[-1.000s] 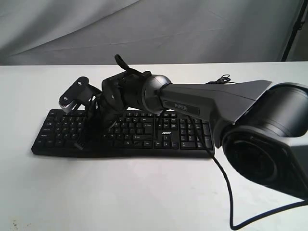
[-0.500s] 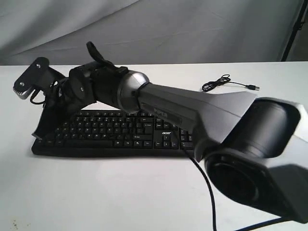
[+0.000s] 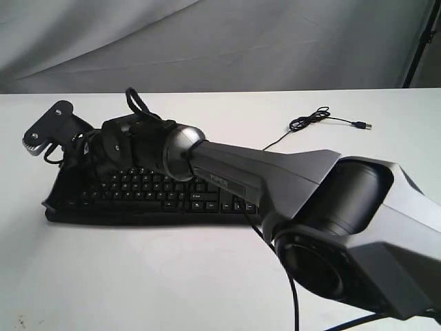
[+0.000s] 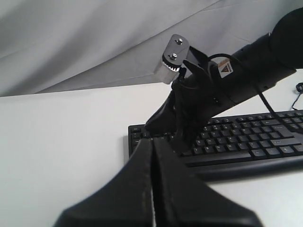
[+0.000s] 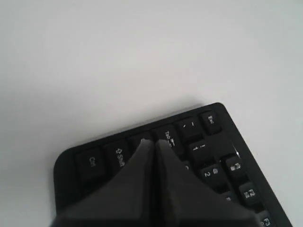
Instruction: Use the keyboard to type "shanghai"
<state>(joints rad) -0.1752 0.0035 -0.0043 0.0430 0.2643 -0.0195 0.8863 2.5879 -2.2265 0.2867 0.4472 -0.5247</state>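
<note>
The black keyboard (image 3: 172, 193) lies across the white table (image 3: 138, 276), its right half hidden behind my right arm (image 3: 275, 172). That arm reaches across to the keyboard's left end. My right gripper (image 5: 154, 143) is shut and empty, with its tips over the Tab and Caps Lock keys beside Shift and Ctrl on the keyboard (image 5: 208, 161). In the exterior view the right gripper (image 3: 52, 198) points down at the left edge. My left gripper (image 4: 152, 140) is shut on nothing, high over the table in front of the keyboard (image 4: 246, 142), facing the right gripper (image 4: 150, 126).
The keyboard's thin black USB cable (image 3: 317, 117) lies coiled on the table at the back right. The right arm's wrist camera (image 3: 48, 127) sticks up above the keyboard's left end. A grey cloth backdrop (image 3: 220, 41) closes the far side.
My right arm has swung left along the keyboard from its left-middle keys to its left end, then dropped lower toward the keys.
</note>
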